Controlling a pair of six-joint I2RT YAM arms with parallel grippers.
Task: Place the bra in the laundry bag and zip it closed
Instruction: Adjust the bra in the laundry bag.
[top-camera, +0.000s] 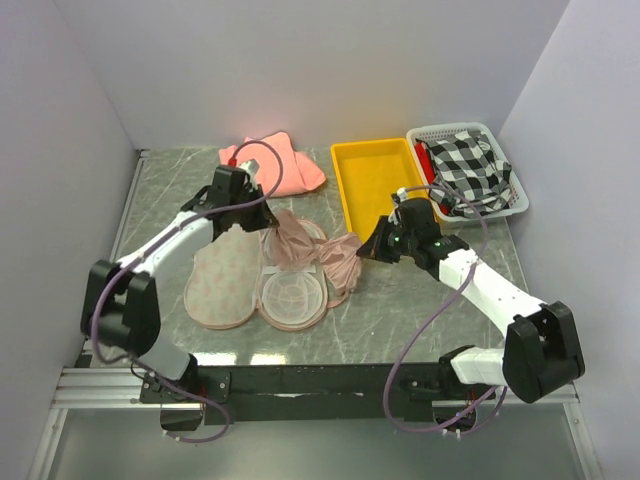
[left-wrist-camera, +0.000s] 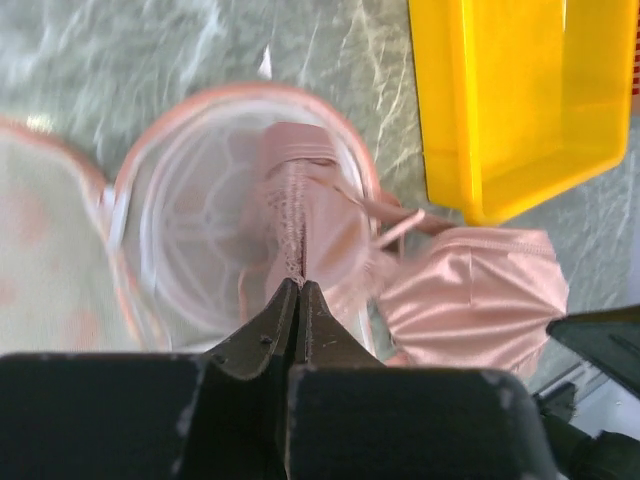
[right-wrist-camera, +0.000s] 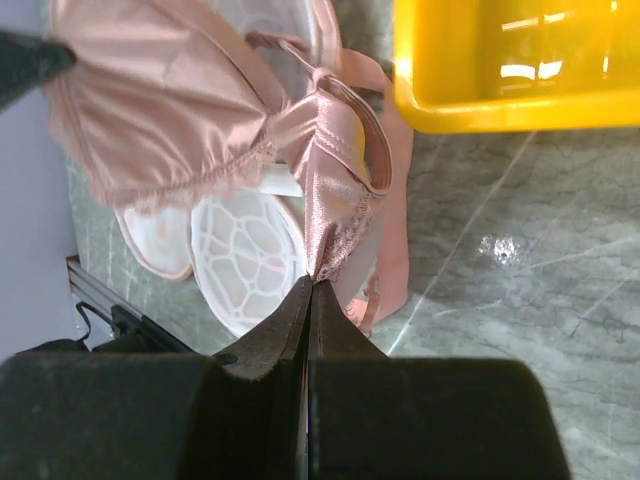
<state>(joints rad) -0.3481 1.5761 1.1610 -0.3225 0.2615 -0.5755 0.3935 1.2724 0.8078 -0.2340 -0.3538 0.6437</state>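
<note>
Left gripper (left-wrist-camera: 298, 285) pressed together on one end of the bra (top-camera: 312, 245) | right gripper (right-wrist-camera: 312, 282) pinching its other end | bra stretched between them over the middle of the tabletop (top-camera: 420, 310), likely so it drops flat into the laundry bag (top-camera: 225, 282) lying open left of centre | both arms reach inward, wrists angled down
</note>
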